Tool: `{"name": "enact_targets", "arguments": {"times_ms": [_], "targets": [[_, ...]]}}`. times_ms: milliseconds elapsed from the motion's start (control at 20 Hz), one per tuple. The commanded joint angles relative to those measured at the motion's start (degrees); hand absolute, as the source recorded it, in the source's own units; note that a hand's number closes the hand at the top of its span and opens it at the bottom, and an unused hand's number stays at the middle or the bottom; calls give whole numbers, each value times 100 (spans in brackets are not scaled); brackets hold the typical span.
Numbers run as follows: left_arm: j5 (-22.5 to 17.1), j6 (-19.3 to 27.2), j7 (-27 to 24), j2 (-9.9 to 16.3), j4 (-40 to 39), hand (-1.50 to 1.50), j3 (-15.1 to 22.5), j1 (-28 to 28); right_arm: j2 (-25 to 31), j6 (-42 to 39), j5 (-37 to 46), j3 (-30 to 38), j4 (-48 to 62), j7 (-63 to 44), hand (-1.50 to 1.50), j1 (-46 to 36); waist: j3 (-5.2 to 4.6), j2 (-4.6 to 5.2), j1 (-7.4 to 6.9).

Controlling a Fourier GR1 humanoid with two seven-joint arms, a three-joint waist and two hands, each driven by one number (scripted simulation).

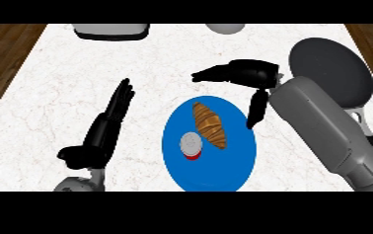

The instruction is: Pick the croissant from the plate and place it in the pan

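Blue plate (211, 171) at counter's near edge carries croissant (209, 124), long axis near-far. Right hand (244, 74) hovers just beyond, fingers spread, holding nothing; farther than resting left hand (109, 124). Pan (329, 72) far right.

The grey arm (320, 124) covers part of the dark pan (328, 70), so the pan's lower left side is hidden. At the top edge, a grey and black thing (113, 30) and a pale round thing (224, 27) are cut off, and you cannot tell what they are. The blue plate (218, 171) is cut off at the bottom. A small round thing (192, 144) on the plate is too small to name.
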State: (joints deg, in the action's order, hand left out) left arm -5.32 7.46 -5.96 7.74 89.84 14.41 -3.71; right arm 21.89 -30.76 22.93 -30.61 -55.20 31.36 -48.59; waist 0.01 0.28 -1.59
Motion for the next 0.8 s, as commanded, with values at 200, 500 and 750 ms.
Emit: {"name": "enact_targets", "arguments": {"times_ms": [200, 500, 750], "targets": [[-74, -160, -118, 10, -219, 0, -243, -2, -441, 509, 1393, -778, 312, 75, -150, 124, -1, -16, 101], [52, -180, 85, -2, 308, 0, -195, 349, -592, 484, 1829, -588, 12, 52, -150, 764, -1, -34, 137], [188, -208, -201, -158, -74, 0, -320, 253, -929, 225, 2215, -178, 163, -259, -150, 584, -2, -28, 137]]}}
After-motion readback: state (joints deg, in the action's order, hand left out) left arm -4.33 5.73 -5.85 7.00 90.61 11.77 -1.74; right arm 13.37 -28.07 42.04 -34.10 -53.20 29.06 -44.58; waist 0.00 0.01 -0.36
